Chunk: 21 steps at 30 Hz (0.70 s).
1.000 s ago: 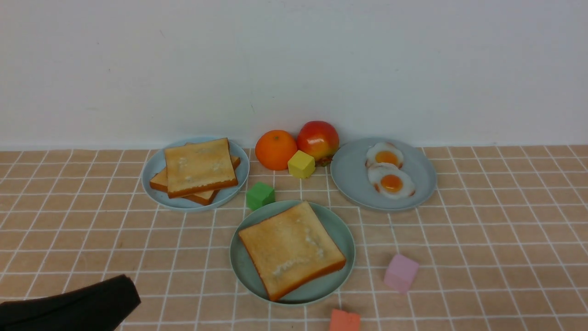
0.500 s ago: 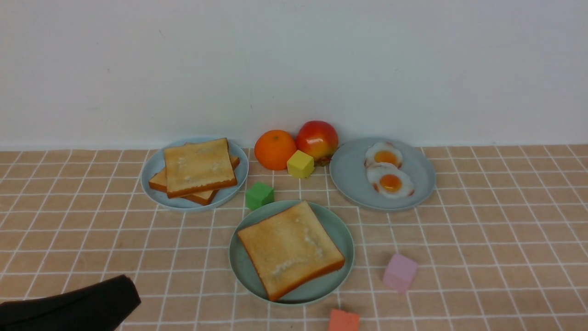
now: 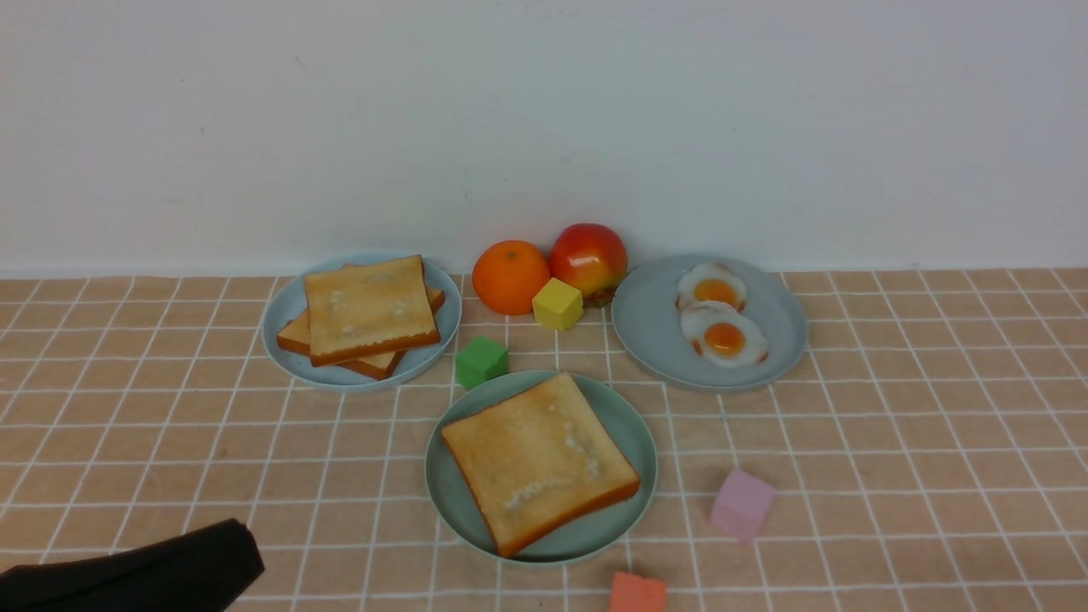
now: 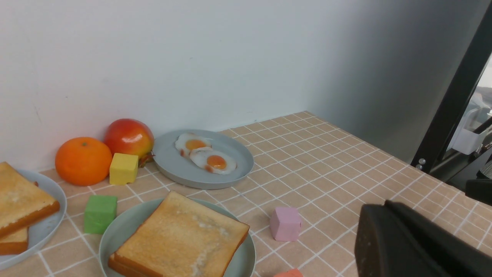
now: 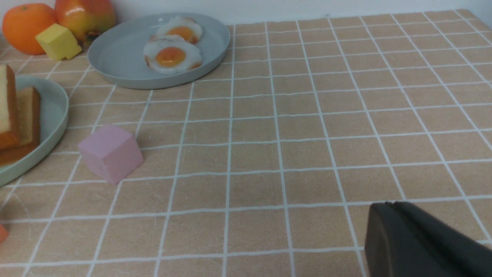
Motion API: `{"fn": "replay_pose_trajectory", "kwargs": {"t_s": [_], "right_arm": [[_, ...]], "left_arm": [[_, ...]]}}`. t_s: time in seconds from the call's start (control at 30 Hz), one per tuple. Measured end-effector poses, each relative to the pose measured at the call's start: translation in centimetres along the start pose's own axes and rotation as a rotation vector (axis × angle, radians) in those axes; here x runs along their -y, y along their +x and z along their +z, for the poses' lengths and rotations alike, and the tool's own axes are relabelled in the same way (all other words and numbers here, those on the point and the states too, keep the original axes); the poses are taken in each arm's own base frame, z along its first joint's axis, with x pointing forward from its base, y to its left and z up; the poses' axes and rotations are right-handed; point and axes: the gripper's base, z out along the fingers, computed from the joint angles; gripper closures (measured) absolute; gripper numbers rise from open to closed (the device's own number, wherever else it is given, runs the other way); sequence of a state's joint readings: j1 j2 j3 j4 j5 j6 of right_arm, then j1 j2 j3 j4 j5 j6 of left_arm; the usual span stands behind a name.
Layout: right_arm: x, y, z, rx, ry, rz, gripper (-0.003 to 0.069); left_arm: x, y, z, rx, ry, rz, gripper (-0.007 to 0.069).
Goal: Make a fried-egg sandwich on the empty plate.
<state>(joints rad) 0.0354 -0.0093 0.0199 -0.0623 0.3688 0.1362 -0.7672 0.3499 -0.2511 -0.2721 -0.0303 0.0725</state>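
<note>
Two toast slices lie stacked on the mint-green plate (image 3: 627,421) at the front centre. Two more toast slices (image 3: 370,310) are stacked on a blue-grey plate (image 3: 283,308) at the back left. Two fried eggs (image 3: 722,338) lie on another blue-grey plate (image 3: 650,327) at the back right. My left gripper (image 3: 249,552) is shut and empty, high above the table at the front left, apart from everything; it also shows in the left wrist view (image 4: 384,207). My right gripper (image 5: 388,206) is shut and empty over bare tablecloth, well short of the eggs (image 5: 171,55). It is out of the front view.
An orange (image 3: 510,276), an apple (image 3: 588,257) and a yellow cube (image 3: 558,303) sit at the back between the blue-grey plates. A green cube (image 3: 481,361) touches the mint plate's far rim. A pink cube (image 3: 741,504) and an orange-red cube (image 3: 637,592) lie near its front right.
My left gripper has sunk slightly toward the bottom edge of the front view. Nothing on the table has moved.
</note>
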Motion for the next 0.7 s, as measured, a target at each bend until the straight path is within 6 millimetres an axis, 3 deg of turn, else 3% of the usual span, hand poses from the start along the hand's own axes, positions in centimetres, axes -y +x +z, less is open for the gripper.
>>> {"fn": "replay_pose_trajectory", "kwargs": {"t_s": [0.7], "right_arm": [[0.00, -0.02, -0.01, 0.000, 0.000, 0.000, 0.0664]], "left_arm": [[0.00, 0.00, 0.00, 0.000, 0.000, 0.000, 0.0637]]}}
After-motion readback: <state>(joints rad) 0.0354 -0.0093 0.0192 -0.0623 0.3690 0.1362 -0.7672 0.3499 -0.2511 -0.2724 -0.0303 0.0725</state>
